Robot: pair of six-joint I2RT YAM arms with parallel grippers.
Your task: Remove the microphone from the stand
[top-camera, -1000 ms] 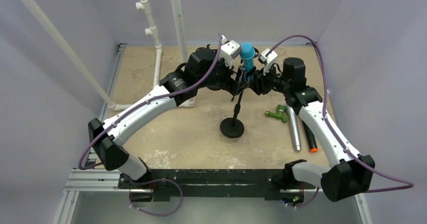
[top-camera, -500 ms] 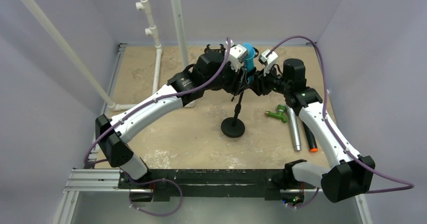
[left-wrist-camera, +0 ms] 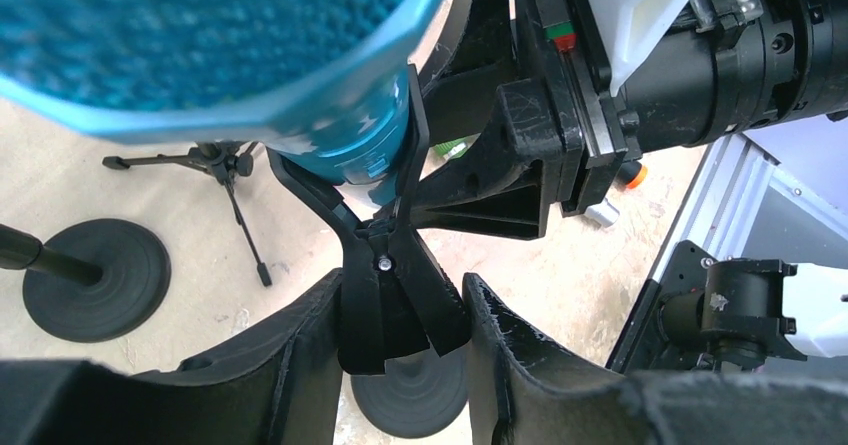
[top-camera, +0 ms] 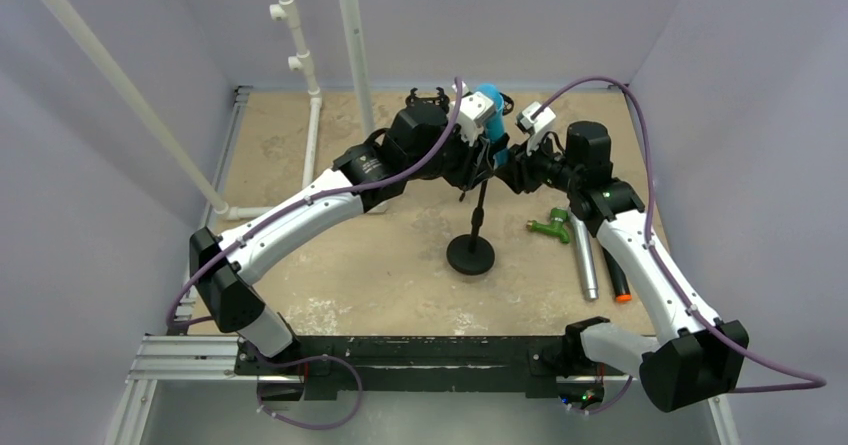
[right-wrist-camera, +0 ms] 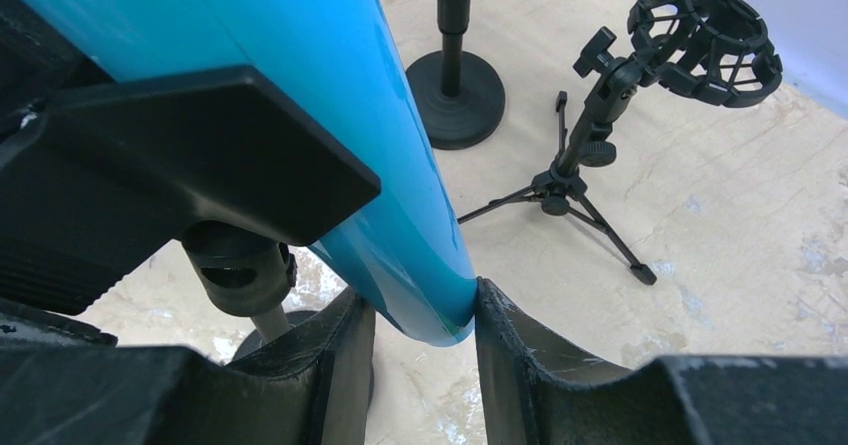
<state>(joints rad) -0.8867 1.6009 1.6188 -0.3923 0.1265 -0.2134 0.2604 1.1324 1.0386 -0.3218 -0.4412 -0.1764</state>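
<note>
1. Left jaws: closed on the tabs of the black clip (left-wrist-camera: 392,310) at the head of the stand (top-camera: 480,205), one finger to each side
2. Right jaws: pinching the tail end of the blue microphone (right-wrist-camera: 300,65), just below that clip
3. Microphone: seated in the clip, raised well above the worktop (top-camera: 350,275), between the two wrists
4. Step in hand, by my reckoning: hold the clip squeezed and steady, draw the microphone out along its own axis, keep the round base (top-camera: 470,256) from tipping
5. Beyond: spare tripod stand (right-wrist-camera: 590,155) on the worktop, apart
</note>
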